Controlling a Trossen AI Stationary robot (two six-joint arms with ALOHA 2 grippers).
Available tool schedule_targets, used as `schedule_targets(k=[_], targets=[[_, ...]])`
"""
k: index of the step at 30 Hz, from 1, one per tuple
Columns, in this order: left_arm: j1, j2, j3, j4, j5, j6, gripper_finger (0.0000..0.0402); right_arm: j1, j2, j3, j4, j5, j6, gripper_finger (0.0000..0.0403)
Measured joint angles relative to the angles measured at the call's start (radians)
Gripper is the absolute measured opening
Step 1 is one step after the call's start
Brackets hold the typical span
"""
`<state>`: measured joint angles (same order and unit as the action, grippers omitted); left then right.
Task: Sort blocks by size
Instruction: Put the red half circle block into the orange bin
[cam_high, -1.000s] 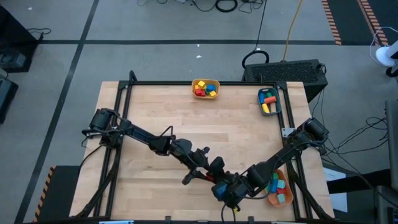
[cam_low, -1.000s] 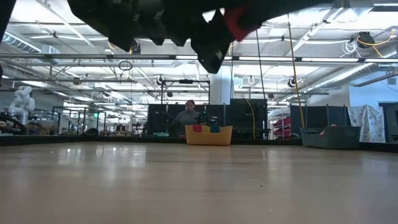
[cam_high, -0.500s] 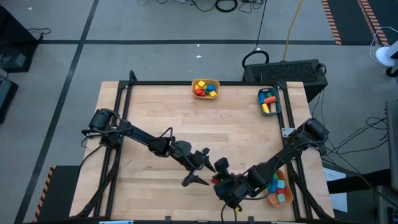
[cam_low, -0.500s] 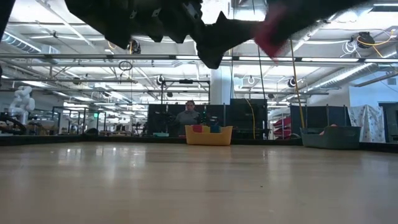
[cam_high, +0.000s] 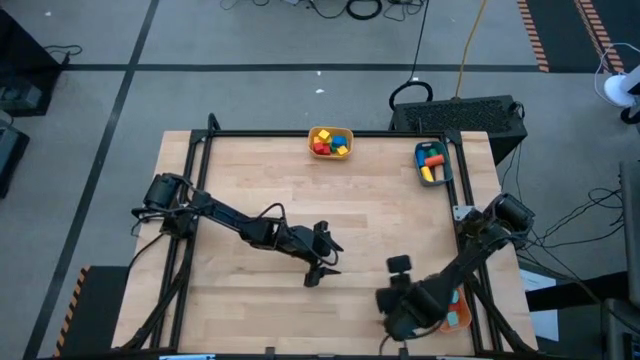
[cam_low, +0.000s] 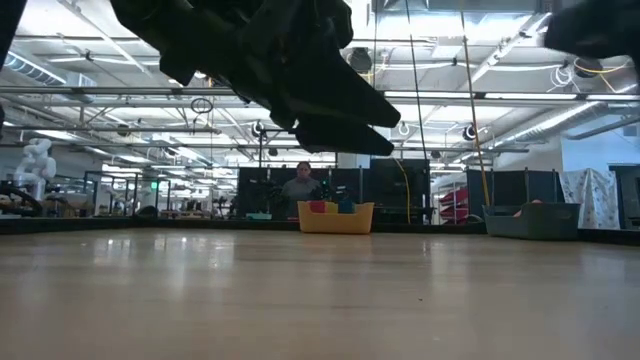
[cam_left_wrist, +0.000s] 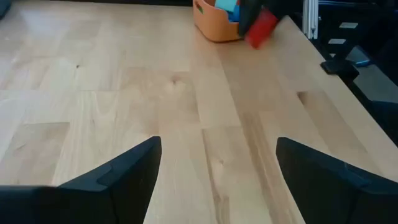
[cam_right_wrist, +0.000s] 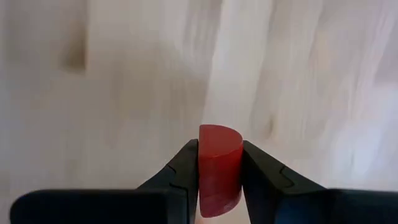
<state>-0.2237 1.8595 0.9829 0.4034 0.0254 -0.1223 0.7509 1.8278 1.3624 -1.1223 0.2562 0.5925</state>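
Blocks sit sorted in three bins on the wooden table (cam_high: 250, 170): the yellow bin (cam_high: 331, 142) at the far edge, the grey tray (cam_high: 433, 161) at the far right corner, and the orange bin (cam_high: 452, 312) at the near right edge, this last one largely covered by the right arm in the high view. No brand, label or writing can be read on any of them. One red block (cam_right_wrist: 219, 168), rounded on its upper end, is clamped between the fingers of the right gripper (cam_right_wrist: 219, 171); from above that gripper is lost under its own dark wrist, and in the left wrist view the block (cam_left_wrist: 260, 28) shows only as a red smear beside the orange bin (cam_left_wrist: 214, 25). The left gripper (cam_high: 325, 258) hangs over the middle of the table with its fingers (cam_left_wrist: 118, 177) spread wide and nothing between them. A second ago the two grippers met near the front centre, the red block between them; since then the left has let go and drawn back toward the centre while the right has carried the block toward the orange bin. In the low view the arms are dark shapes cut off at the top, and a seated person (cam_low: 302, 186) shows dimly in the room behind the yellow bin (cam_low: 335, 216).
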Motion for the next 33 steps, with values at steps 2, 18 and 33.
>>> schedule_targets(k=[2,18,33], targets=[[0.000,0.000,0.000,-0.001,-0.001,0.000,0.0319,0.027,0.000,0.000,-0.071,-0.021,0.076,0.0080],[0.000,0.000,0.000,-0.002,-0.002,-0.003,0.0319,0.259,-0.103,0.001,-0.269,-0.052,0.542,0.0080],[-0.004,0.000,0.000,-0.004,-0.027,-0.029,0.0319,0.382,-0.104,-0.194,-0.244,-0.026,0.900,0.0090]])
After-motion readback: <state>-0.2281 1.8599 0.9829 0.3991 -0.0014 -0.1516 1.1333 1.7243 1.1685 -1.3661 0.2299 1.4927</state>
